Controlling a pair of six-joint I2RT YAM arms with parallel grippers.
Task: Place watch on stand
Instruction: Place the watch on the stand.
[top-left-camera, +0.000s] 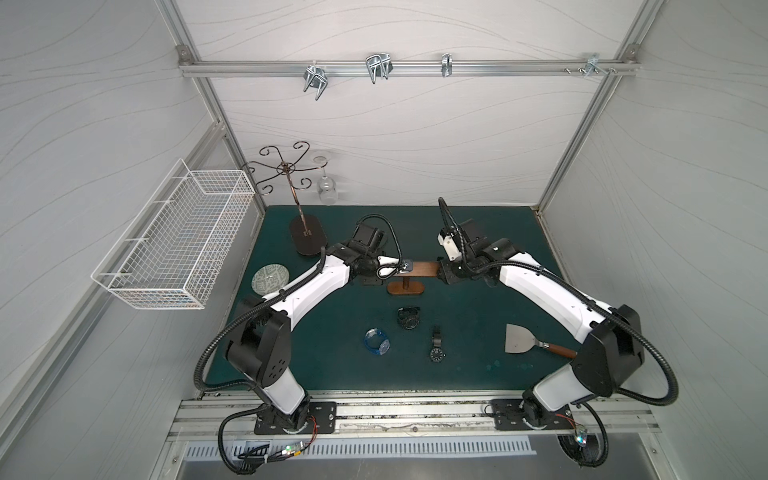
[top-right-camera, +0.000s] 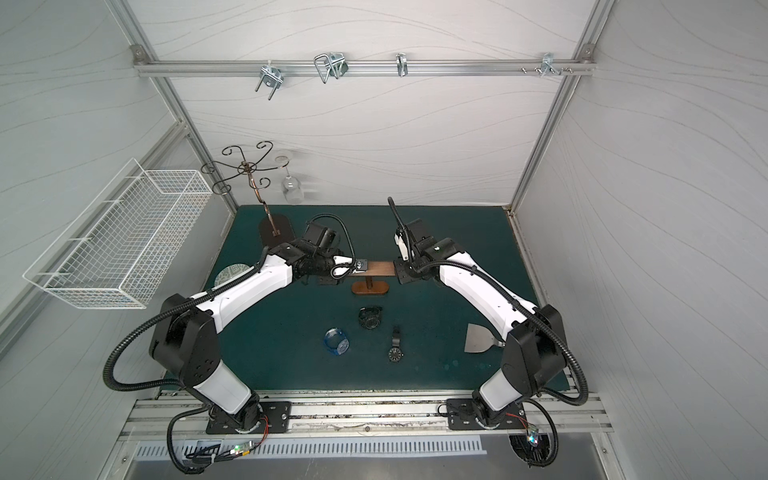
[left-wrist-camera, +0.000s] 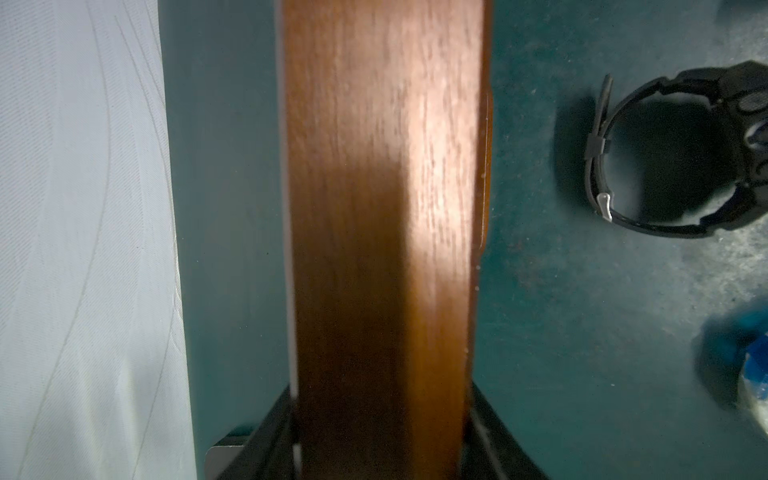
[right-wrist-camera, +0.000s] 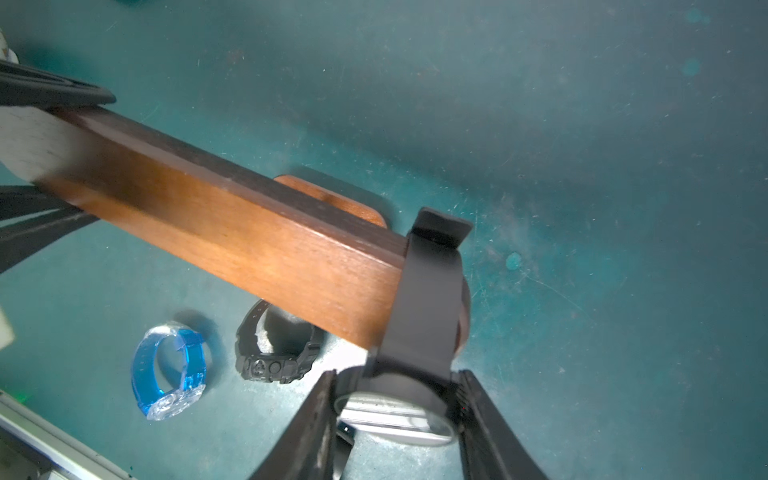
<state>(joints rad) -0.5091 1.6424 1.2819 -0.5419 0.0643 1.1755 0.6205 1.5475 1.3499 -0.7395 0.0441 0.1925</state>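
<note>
A dark green worktop (top-left-camera: 469, 332) was enclosed by white walls in an aluminium frame. On the left wall a white wire basket (top-left-camera: 174, 241) was hung, and a tall metal rack (top-left-camera: 305, 224) was placed at the rear left. In the middle, the stand (top-left-camera: 422, 269) was gripped at its left crossbar end by the left fingers (left-wrist-camera: 266, 440). The watch (right-wrist-camera: 424, 316) was held by its case between the right fingers (right-wrist-camera: 311, 428), with its black strap looped around the right crossbar end. A scraper (top-left-camera: 521, 338) was laid further right.
</note>
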